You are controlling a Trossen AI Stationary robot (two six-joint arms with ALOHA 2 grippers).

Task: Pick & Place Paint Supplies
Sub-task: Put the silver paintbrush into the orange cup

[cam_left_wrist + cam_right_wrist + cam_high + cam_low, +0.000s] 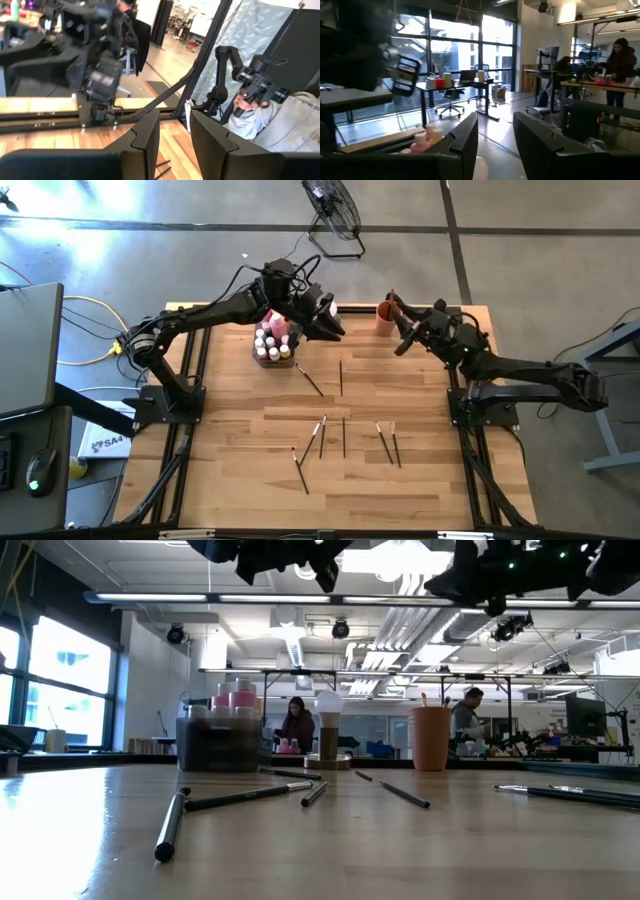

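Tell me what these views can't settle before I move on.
- Orange cup: its contents, too small from above.
- Paint bottles: exact count, left arm overlaps them in the high view.
- Brushes: bristle ends, too small.
- Both arms: cut off by the low view's top edge.

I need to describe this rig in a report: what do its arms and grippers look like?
Two matte black jointed arms on black frame mounts, with dark cables looped along them. The left gripper and right gripper each have two broad, flat, angular black fingers. No markings are legible.
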